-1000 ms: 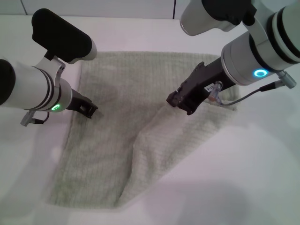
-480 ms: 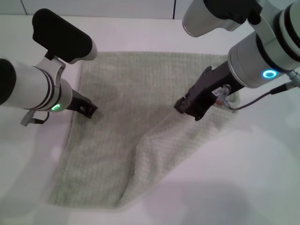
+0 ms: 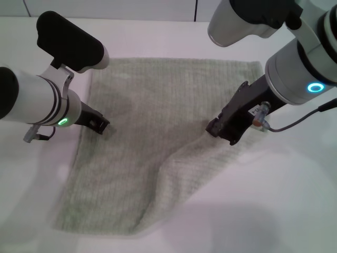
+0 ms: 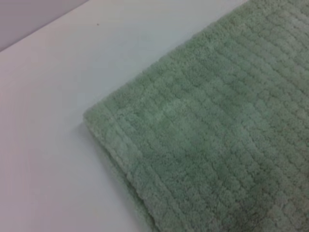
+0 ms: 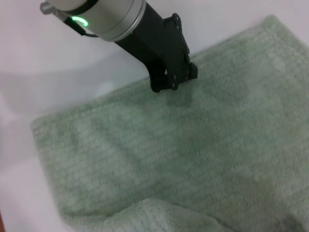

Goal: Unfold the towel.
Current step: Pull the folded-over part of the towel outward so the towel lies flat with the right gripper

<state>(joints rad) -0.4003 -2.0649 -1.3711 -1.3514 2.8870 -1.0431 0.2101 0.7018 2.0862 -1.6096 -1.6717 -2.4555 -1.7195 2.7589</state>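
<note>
The pale green towel (image 3: 142, 116) lies spread on the white table, with a raised fold running from its middle toward the near edge. My right gripper (image 3: 217, 129) is shut on the folded-over layer near the towel's right side, holding it high above the layer below. At the towel's left edge my left gripper (image 3: 100, 125) is shut on the cloth and holds it down. The right wrist view shows the left gripper (image 5: 176, 77) at the edge of the towel (image 5: 193, 145). A flat hemmed corner of the towel (image 4: 217, 135) fills the left wrist view.
The white table (image 3: 284, 200) surrounds the towel on all sides. A pale wall runs along the far edge. Both arms' bulky white forearms hang over the towel's left and right sides.
My right gripper has moved to the right with the towel's layer, drawing the fold outward and uncovering more of the cloth beneath. The left gripper has stayed in place.
</note>
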